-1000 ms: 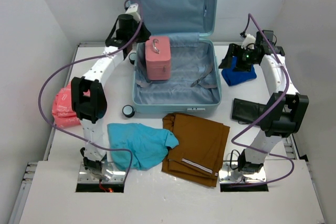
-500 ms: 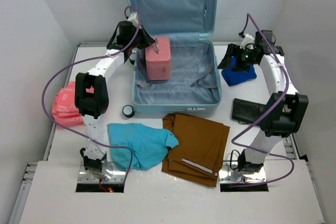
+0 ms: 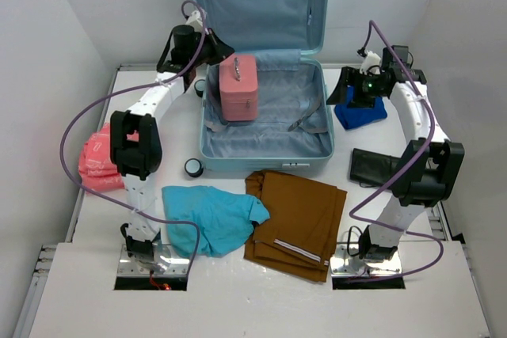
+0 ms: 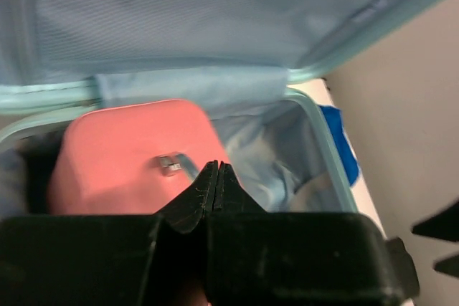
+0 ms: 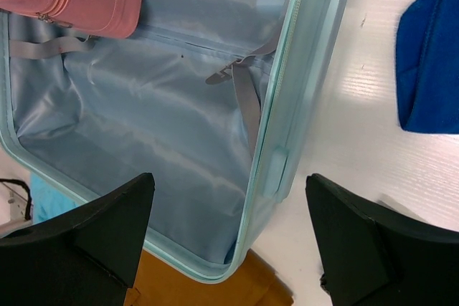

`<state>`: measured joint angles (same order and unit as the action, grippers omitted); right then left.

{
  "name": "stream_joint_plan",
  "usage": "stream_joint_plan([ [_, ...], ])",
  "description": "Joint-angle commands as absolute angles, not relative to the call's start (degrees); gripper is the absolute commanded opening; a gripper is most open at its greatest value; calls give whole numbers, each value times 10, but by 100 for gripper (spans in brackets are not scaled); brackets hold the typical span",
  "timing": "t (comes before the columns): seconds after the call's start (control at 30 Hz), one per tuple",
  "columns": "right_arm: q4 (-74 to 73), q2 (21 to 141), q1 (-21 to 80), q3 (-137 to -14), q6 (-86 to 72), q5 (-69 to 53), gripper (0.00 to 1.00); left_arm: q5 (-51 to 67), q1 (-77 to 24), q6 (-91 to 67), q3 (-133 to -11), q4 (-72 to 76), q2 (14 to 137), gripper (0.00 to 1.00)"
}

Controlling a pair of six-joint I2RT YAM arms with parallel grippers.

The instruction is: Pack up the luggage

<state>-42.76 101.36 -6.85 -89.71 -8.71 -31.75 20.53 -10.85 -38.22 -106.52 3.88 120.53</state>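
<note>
Two grippers: left gripper [image 4: 216, 170] closed, empty, above the pink case [image 3: 238, 89] inside the luggage [image 3: 273, 128]; right gripper [image 5: 228, 180] open over its right rim. Luggage lies open at far centre of table [image 3: 356, 136].

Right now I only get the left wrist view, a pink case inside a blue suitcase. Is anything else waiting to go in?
Observer: Yes, a folded brown garment lies just in front of the luggage.
Operator: Only that?
Observer: No, a crumpled turquoise garment lies left of the brown one.
Operator: What's the other arm doing?
Observer: The right gripper hovers open and empty by the luggage's right rim.
</note>
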Motion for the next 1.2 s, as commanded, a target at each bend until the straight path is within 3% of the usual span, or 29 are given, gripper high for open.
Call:
stream_joint_plan([
  [0.0, -428, 1019, -62, -906, -76, -323, 86, 274, -124, -382, -1101, 81, 1170, 0],
  [0.43, -435, 1020, -61, -916, -73, -311, 86, 194, -144, -321, -1128, -42, 1204, 0],
  [0.73, -450, 1014, -68, -896, -59, -307, 92, 153, -127, -316, -1115, -68, 1222, 0],
  [1.17, -485, 1022, -91, -906, -43, -324, 92, 114, -121, -305, -1112, -101, 1228, 0],
])
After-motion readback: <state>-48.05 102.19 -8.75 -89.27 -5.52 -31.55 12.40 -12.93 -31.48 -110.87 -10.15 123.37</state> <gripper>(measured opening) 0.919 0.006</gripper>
